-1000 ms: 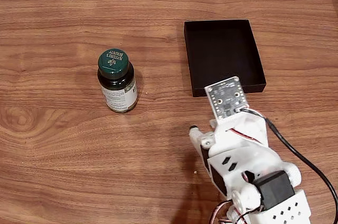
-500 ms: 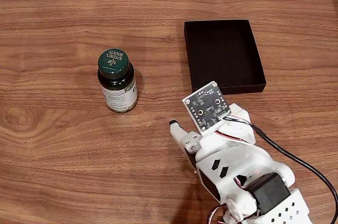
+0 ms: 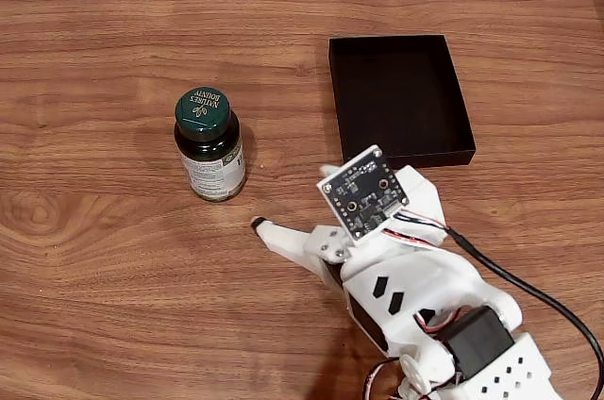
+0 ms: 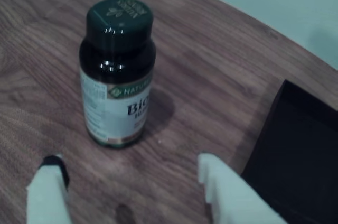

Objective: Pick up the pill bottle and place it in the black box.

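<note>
The pill bottle [image 3: 209, 145] stands upright on the table [image 3: 113, 268], well left of the black box [image 3: 400, 98]; it looks rigid, smooth and slippery, probably light. The gripper [image 4: 129, 192] hovers near it, partly open and empty; the labelled body below the cap seems the best place to grasp.

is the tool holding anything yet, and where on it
Nothing is held. The tool is open, short of the pill bottle, which stands untouched on the table.

White printed arm [image 3: 425, 291], black servo, black cable, white fingers [image 4: 229, 195]
</note>
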Tool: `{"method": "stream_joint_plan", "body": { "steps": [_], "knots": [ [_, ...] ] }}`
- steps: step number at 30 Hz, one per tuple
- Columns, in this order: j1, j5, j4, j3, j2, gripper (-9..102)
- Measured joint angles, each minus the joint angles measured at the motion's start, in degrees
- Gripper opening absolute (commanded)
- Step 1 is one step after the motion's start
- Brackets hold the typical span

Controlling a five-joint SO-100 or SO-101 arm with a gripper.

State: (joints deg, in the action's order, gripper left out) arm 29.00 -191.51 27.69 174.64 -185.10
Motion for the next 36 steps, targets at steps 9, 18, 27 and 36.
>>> {"method": "stream_joint_plan", "body": {
  "steps": [9, 18, 27, 36],
  "knots": [
    [0.0, 1.9, -17.4, 0.1, 12.7, 37],
    [-1.1, 3.6, -32.5, 0.1, 22.1, 42],
    [-1.5, 4.6, -34.3, 0.1, 26.3, 42],
    [-1.7, 4.5, -41.6, 0.1, 33.9, 41]
  ]
}}
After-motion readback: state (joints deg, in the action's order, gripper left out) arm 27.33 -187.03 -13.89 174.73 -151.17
